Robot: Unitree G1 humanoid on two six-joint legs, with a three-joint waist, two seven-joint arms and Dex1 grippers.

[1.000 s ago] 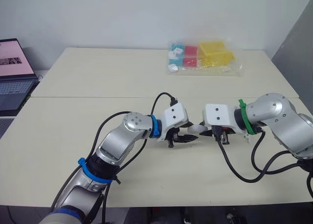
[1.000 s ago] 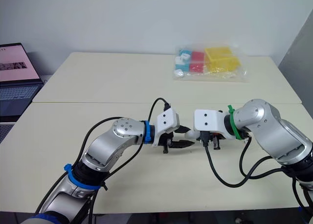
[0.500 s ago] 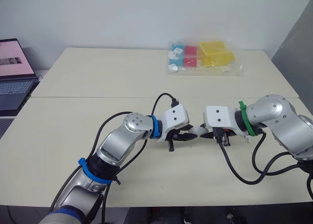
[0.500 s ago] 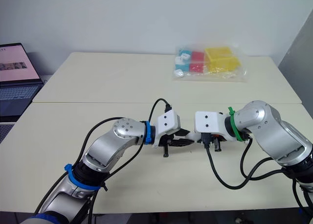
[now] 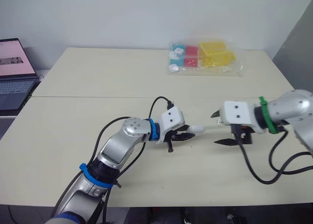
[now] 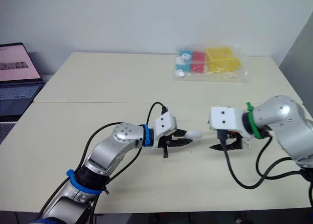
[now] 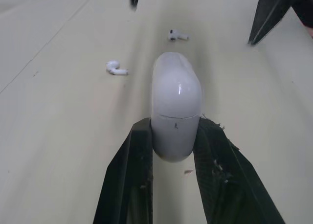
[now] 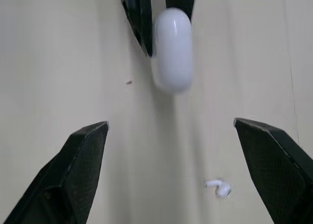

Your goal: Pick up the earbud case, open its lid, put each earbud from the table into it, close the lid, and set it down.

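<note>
The white earbud case (image 7: 176,94) is lidded shut and held low over the table, with my left gripper (image 5: 183,136) shut on its lower half. It points toward my right gripper (image 5: 220,128), which stands open a short way to the right of the case and apart from it. In the right wrist view the wide black fingers (image 8: 73,175) frame the case (image 8: 171,48) from a distance. Two white earbuds (image 7: 116,67) (image 7: 177,35) lie on the table beyond the case, and one of them is seen between the right gripper's open fingers.
A clear plastic bag of coloured blocks (image 5: 203,56) lies at the far side of the cream table (image 5: 98,77). An open laptop (image 5: 12,72) stands off the table's left edge.
My right gripper has opened wide and drawn back to the right, away from the case. The left gripper has closed on the case and barely shifted.
</note>
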